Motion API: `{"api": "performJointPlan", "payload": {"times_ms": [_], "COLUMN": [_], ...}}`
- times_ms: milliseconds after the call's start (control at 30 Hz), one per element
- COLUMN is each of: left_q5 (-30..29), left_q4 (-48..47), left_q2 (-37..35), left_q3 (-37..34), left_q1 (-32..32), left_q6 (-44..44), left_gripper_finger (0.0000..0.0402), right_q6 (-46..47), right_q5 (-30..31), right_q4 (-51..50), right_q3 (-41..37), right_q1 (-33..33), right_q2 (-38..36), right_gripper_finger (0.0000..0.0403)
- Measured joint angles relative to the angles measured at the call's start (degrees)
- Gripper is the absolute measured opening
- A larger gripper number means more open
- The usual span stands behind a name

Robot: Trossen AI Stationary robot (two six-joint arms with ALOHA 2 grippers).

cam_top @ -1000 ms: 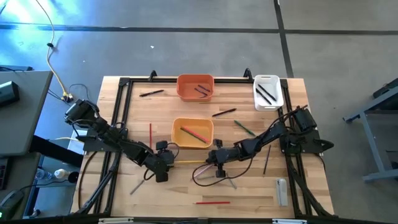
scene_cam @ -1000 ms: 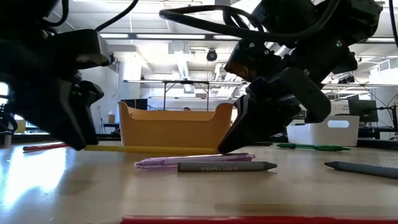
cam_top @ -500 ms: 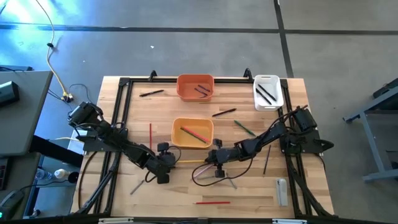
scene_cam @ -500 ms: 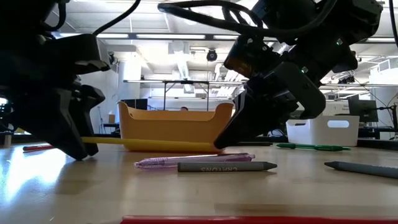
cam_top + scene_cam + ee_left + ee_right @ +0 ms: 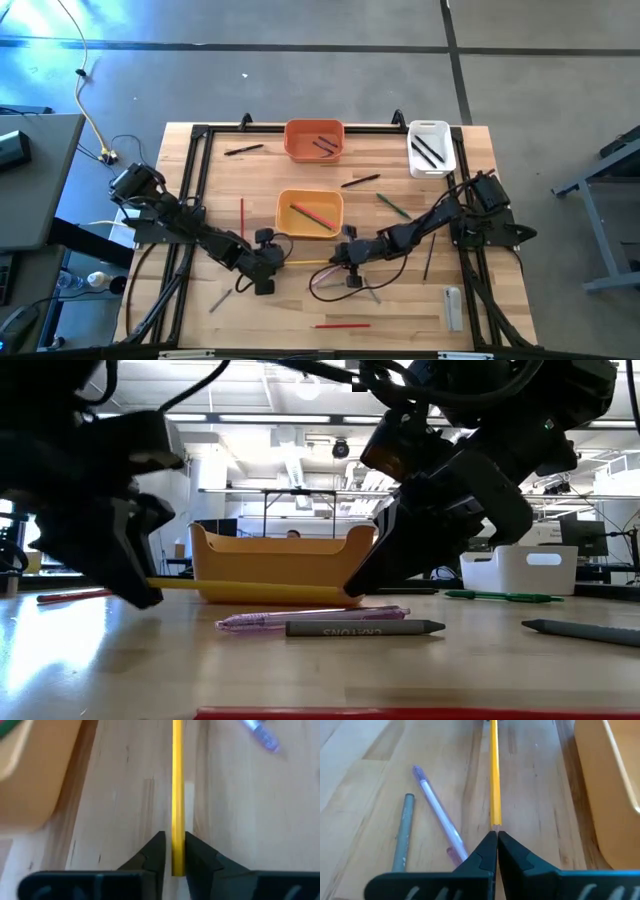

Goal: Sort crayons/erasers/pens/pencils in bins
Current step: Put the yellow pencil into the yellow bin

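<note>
at the bottom edge of the low view a red stick lies across the table; just behind it, centre frame, a grey crayon lies along a pale purple pen, the two touching or nearly so; a second grey crayon sits at the lower right; a green pen lies farther back on the right.

in the high view's lower middle the left gripper and the right gripper face each other along a yellow pencil that is just below the yellow-orange bin; the left wrist view shows the left gripper's fingers slightly open around one end of the yellow pencil, so it is not clamped on the pencil; the right wrist view shows the right gripper's fingers closed on the thin tip at the pencil's other end, holding it.

the yellow-orange bin holds a red and a green stick; a red stick lies to its left; above it, at the upper middle of the frame, the orange bin holds dark sticks; a black pen lies to its left; the white bin at the upper right holds black sticks; between bins lie a dark pen and a green stick.
</note>
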Motion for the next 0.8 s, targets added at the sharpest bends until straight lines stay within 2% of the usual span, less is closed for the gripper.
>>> {"api": "performJointPlan", "payload": {"times_ms": [367,500,667,800], "left_q5": [0.80,-2.85,-9.15,-9.48], "left_q4": [-13.88,-18.98,-19.89,-14.26], "left_q2": [-6.49,-11.22,-16.98,-21.84], "left_q3": [5.99,6.07,4.93,-0.28], "left_q1": [-0.04,-0.92,-2.68,-3.13], "left_q6": [0.03,-1.14,-0.54,0.33], "left_gripper_finger": [0.0163,0.0189,0.0198,0.0178], "right_q6": [1.23,1.49,1.68,2.97], "right_q5": [-0.14,-0.22,0.16,3.32], "right_q4": [-0.07,-1.04,-3.79,-7.92], "right_q3": [0.02,0.04,0.11,0.13], "right_q1": [0.59,0.90,1.61,1.81], "right_q2": [-0.24,-1.90,-6.63,-12.03], "right_gripper_finger": [0.0000,0.0000,0.0000,0.0000]}}
